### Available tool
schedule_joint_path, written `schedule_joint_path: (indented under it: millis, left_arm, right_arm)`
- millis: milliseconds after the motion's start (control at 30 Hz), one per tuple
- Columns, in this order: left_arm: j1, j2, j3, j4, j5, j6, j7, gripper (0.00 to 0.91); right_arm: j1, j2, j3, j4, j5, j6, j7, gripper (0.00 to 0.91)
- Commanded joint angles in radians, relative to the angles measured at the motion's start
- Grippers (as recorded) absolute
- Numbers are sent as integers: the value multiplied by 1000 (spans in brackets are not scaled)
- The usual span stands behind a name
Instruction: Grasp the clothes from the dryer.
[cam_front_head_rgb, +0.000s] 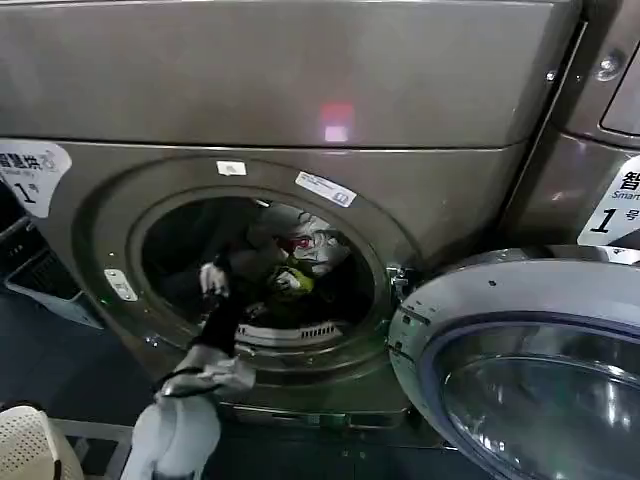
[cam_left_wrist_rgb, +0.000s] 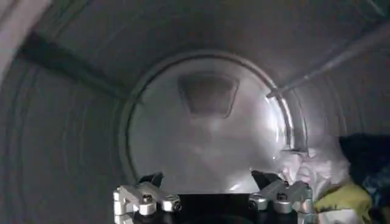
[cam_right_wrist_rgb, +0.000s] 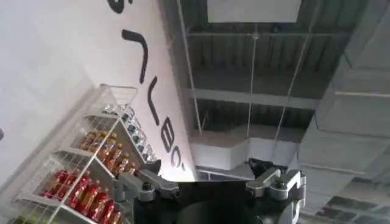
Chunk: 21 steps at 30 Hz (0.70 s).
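- Clothes (cam_front_head_rgb: 300, 255): soft, light bundle, right side of dryer (cam_front_head_rgb: 100, 200) drum.
- Left gripper (cam_left_wrist_rgb: 210, 189) in drum, jaws apart, empty; pinch a raised fold.
- Right gripper (cam_right_wrist_rgb: 210, 182) aimed at ceiling, jaws apart.

Bronze-grey dryer (cam_front_head_rgb: 300, 90) with a red-pink light (cam_front_head_rgb: 337, 120), white "1" label (cam_front_head_rgb: 30, 172), grey-rimmed glass door (cam_front_head_rgb: 520, 370), white, red and yellow-green clothes (cam_front_head_rgb: 305, 255) in the dark drum, silver-and-black left gripper (cam_left_wrist_rgb: 210, 185), red and amber bottles (cam_right_wrist_rgb: 91, 176) on a white wire shelf (cam_right_wrist_rgb: 116, 103)
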Motion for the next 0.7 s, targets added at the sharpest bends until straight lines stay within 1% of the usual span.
schedule_joint_path:
  millis: [33,300,467,700]
  left_arm:
    - [-215,-23,0,246,71,-171,274,907]
    - [-251,16,85,323,37,-145,274,907]
    - [-256,36,121,357,-4,-118,275,907]
    - [-251,64,155,393,-34,-112,276,907]
  right_arm:
    - [-6,1,0,1,0,3,0,907]
    - [1,3,-16,2,-1,7,0,907]
    - [0,1,-18,0,-1,9,0,907]
    - [5,3,-28,5,-2,10,1,907]
